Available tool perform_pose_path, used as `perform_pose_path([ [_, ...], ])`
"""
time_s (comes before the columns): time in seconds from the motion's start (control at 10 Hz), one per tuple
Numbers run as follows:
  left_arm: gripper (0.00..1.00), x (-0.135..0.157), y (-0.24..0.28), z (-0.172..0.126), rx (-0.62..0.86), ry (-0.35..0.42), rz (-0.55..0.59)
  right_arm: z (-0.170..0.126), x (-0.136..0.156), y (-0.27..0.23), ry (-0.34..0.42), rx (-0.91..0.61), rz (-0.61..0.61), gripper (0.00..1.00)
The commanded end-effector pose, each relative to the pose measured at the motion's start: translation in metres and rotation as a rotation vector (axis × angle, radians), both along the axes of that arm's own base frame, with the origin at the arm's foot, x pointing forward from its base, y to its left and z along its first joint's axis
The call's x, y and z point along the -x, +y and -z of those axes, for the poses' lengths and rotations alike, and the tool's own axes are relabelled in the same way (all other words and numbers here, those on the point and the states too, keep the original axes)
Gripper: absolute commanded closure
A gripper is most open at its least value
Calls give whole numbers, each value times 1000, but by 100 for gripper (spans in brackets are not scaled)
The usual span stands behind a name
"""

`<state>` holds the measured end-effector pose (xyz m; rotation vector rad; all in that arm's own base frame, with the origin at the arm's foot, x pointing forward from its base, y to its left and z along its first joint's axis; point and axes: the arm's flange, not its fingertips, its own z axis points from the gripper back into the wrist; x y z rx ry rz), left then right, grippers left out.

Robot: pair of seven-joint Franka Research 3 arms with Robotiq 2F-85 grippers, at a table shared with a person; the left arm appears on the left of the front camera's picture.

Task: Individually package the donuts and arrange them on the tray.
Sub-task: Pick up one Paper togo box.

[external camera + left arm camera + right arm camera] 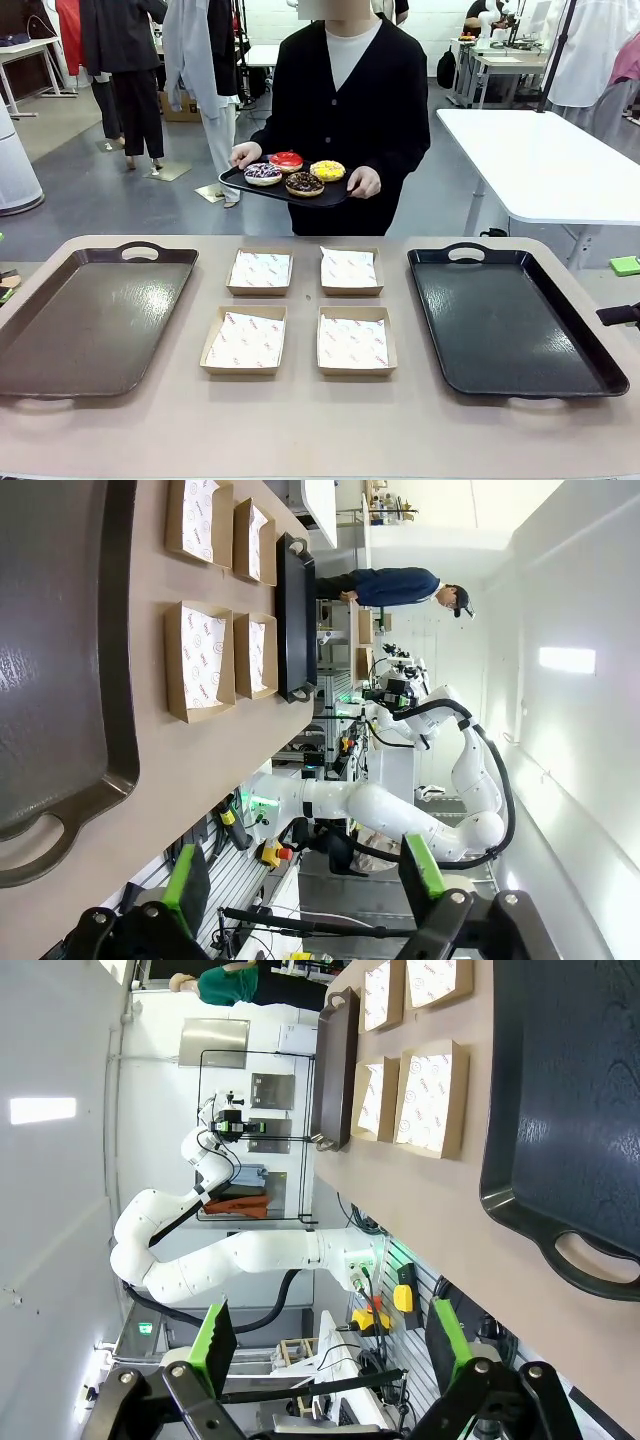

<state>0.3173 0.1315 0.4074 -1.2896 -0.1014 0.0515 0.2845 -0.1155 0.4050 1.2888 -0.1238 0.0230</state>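
Observation:
Beyond the table's far edge a person holds a small black serving tray (335, 196) with both hands. On it lie the donuts: a sprinkled purple-and-white one (263, 172), a red-glazed one (286, 159), a yellow-glazed one (327, 170) and a dark chocolate one (304, 184). Several open cardboard boxes (245, 340) lined with printed paper sit mid-table, all empty. My left gripper (305, 880) hangs open off the table's near side, holding nothing. My right gripper (330, 1340) is likewise open and empty, by the table's right edge.
A large brown tray (90, 320) lies on the table's left and a large black tray (510, 320) on its right, both bare. The boxes (200, 660) (430, 1095) stand between them. A white table (540, 160) stands behind on the right.

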Motion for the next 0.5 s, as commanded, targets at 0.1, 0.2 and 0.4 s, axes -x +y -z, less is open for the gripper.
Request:
perform_pose_path([
  [0.1, 0, -1, -1, 0, 12, -4, -6, 2, 0, 0, 5, 3, 9, 0],
  [0.2, 0, -1, -1, 0, 12, -4, -6, 2, 0, 0, 5, 3, 9, 0],
  [0.4, 0, -1, -1, 0, 12, -4, -6, 2, 0, 0, 5, 3, 9, 0],
])
